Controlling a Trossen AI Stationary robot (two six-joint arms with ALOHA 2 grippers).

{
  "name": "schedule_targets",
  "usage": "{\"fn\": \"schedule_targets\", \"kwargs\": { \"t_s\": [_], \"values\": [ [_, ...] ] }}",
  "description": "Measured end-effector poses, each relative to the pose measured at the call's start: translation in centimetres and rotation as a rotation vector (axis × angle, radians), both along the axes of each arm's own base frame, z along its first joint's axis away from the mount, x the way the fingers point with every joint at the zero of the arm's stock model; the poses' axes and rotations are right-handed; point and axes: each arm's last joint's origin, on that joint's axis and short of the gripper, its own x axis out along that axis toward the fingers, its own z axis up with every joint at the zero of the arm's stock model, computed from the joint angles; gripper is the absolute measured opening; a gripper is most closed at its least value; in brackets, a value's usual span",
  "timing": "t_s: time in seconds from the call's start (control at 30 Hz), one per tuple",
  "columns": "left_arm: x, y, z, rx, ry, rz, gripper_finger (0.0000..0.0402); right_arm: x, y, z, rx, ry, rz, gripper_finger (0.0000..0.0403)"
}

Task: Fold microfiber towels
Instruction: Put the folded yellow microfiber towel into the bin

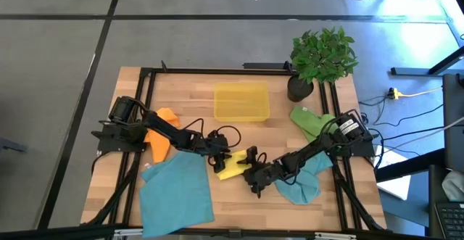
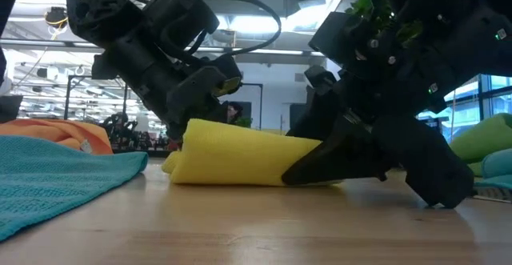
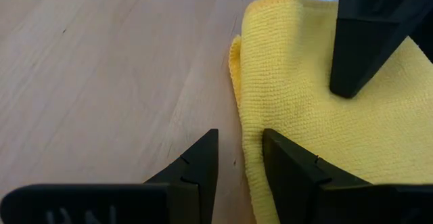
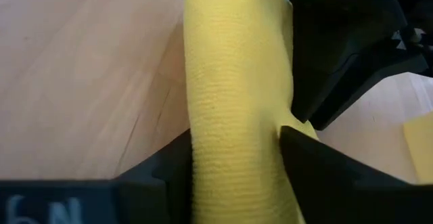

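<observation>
Overhead view of the wooden desk (image 1: 181, 95). Left claw (image 1: 220, 158) and right claw (image 1: 253, 173) meet at the yellow towel (image 1: 233, 167) near the desk's centre, one on each side of it. A large teal towel (image 1: 176, 187) lies flat at the front left, with the orange towel (image 1: 164, 131) under the left arm. A second teal towel (image 1: 301, 184) sits beneath the right arm, the green towel (image 1: 310, 120) beside the potted plant (image 1: 321, 57). A translucent yellow bin (image 1: 241, 101) stands toward the back, at the middle.

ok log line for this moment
yellow towel: mid-table, folded | right gripper: straddling its fold | left gripper: at its edge, gap narrow
</observation>
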Motion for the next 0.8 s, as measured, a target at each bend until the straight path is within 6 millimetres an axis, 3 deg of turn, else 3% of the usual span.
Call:
{"fn": "schedule_targets", "kwargs": {
  "t_s": [0.4, 0.53, 0.8],
  "values": [
    [0.1, 0.1, 0.0, -0.012, -0.01, 0.003, 0.0109, -0.1, 0.0, -0.2, -0.004, 0.01, 0.006, 0.002],
    [0.1, 0.2, 0.3, 0.0, -0.021, -0.009, 0.0109, -0.1, 0.0, -0.2, -0.004, 0.01, 0.006, 0.0016],
    [-0.2, 0.1, 3.3, 0.033, -0.105, -0.041, 0.0109, -0.1, 0.0, 0.0, -0.002, 0.007, 0.007, 0.0015]
  ]
}}
